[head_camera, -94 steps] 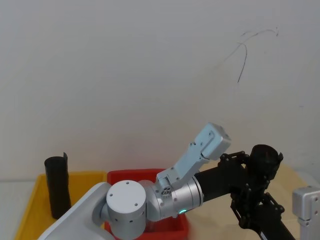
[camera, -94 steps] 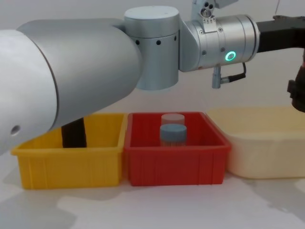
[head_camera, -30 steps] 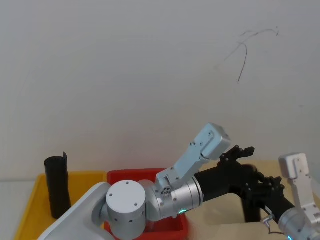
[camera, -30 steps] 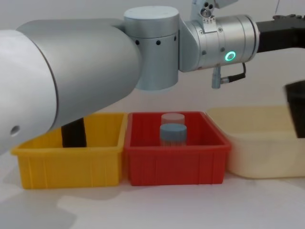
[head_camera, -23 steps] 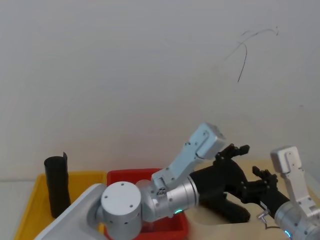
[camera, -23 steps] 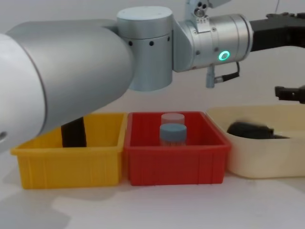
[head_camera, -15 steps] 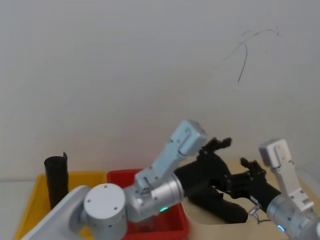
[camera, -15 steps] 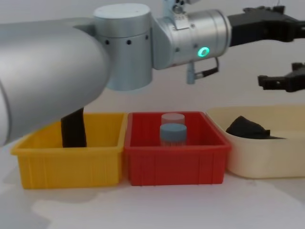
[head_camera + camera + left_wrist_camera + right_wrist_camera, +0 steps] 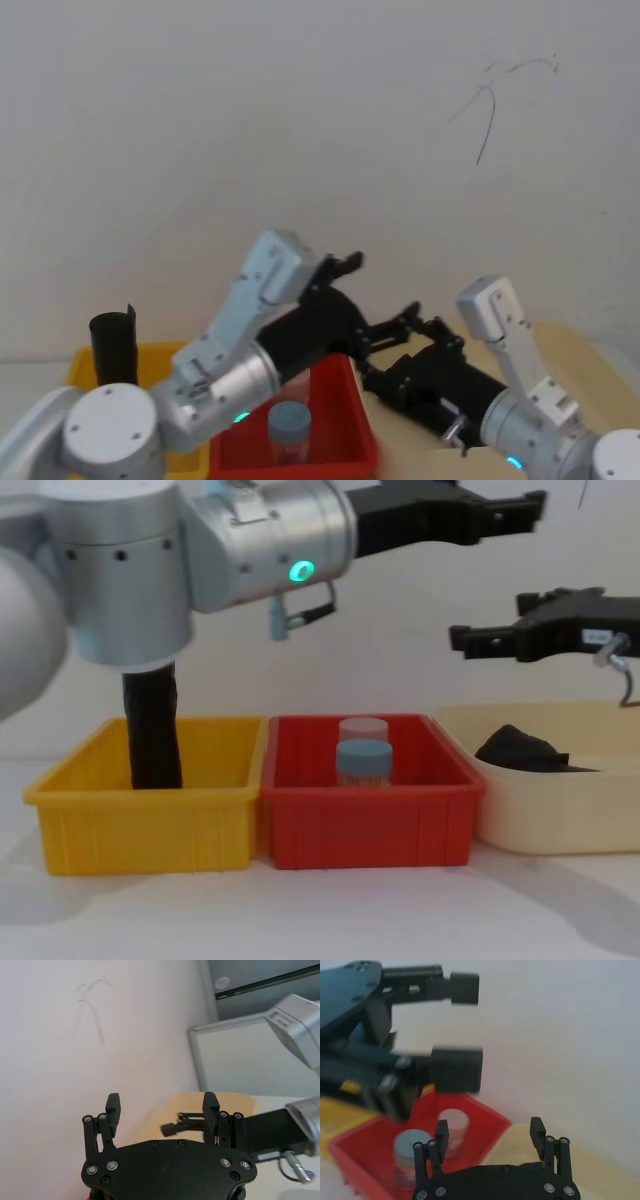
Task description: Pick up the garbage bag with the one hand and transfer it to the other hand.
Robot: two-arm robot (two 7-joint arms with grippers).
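Both hands raised, jaws empty and spread.
Left hand (image 9: pixel 515 512) reaches level above right hand (image 9: pixel 480 635); garbage bag (image 9: pixel 520 750) lies below both jaws in the cream tub (image 9: pixel 560 820).

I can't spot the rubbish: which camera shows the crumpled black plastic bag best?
The chest view: the crumpled black plastic garbage bag lies in the cream plastic tub, its top showing over the rim. In the head view the right arm hides it; the wrist views catch at most a sliver of it.
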